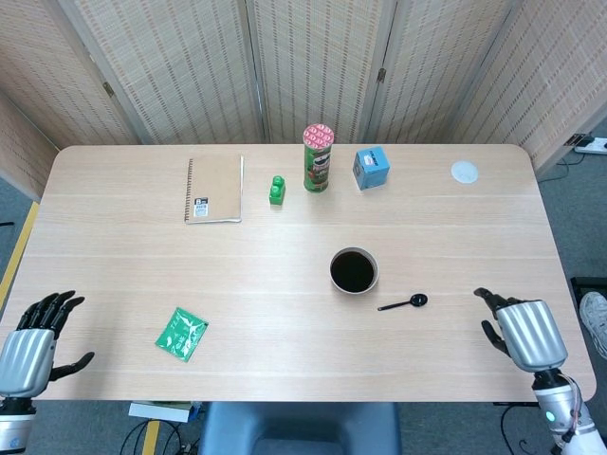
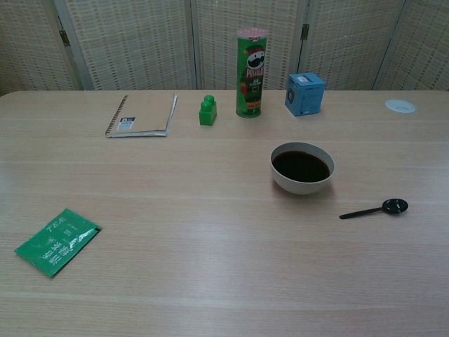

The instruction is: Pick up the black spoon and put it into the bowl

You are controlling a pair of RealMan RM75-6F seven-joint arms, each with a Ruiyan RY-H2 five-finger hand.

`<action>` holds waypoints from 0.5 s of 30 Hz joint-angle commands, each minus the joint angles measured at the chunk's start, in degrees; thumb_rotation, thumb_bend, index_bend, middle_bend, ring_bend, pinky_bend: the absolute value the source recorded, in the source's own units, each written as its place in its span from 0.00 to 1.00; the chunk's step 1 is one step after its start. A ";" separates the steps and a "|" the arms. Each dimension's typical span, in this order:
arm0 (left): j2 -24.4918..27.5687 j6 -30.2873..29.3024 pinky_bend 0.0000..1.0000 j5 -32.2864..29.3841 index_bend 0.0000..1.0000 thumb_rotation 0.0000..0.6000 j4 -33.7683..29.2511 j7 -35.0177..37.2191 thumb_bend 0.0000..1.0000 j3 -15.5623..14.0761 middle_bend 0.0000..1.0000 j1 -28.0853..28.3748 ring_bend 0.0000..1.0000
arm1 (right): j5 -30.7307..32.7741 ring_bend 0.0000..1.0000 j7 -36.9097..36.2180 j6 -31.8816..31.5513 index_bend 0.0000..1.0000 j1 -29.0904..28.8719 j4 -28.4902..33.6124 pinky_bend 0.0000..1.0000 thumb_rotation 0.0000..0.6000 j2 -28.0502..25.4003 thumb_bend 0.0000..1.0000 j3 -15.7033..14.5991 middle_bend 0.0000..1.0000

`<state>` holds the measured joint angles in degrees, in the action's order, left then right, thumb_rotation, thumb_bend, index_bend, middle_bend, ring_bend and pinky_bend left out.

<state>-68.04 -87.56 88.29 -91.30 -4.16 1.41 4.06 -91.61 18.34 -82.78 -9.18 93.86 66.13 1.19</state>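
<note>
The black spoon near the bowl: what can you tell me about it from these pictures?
The black spoon is small and all black, looking like glossy plastic, with a thin straight handle and a round bowl end. It lies flat on the wooden table, on the robot's right, a little nearer the robot than the bowl and apart from it. Its handle tip points toward the bowl and its round end away. Nothing touches it except the table; the right hand is off to its side, not on it.

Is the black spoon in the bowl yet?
No. The black spoon lies flat on the table, apart from the bowl, and neither hand touches it.
</note>
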 commanded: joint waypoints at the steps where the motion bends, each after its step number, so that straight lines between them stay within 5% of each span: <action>1: 0.15 -0.14 0.18 -0.17 0.21 1.00 0.12 0.20 0.16 -0.09 0.16 -0.23 0.13 | 1.85 0.92 3.70 4.93 0.33 -3.33 -1.21 0.99 1.00 2.92 0.24 1.51 0.77; 5: 0.41 -0.51 0.18 -0.36 0.21 1.00 0.37 0.72 0.16 -0.20 0.16 -0.66 0.13 | 4.12 1.00 7.83 10.55 0.33 -7.04 -3.75 1.00 1.00 6.79 0.24 2.89 0.87; 15: 0.86 -0.85 0.18 -0.88 0.21 1.00 1.00 1.70 0.16 -0.47 0.16 -1.49 0.13 | 9.33 1.00 14.38 22.38 0.35 -14.37 -9.53 1.00 1.00 14.60 0.27 3.61 0.92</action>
<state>-67.19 -88.40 87.44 -90.32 -2.49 0.95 2.61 -83.25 31.50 -61.72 -22.39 85.47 79.51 4.71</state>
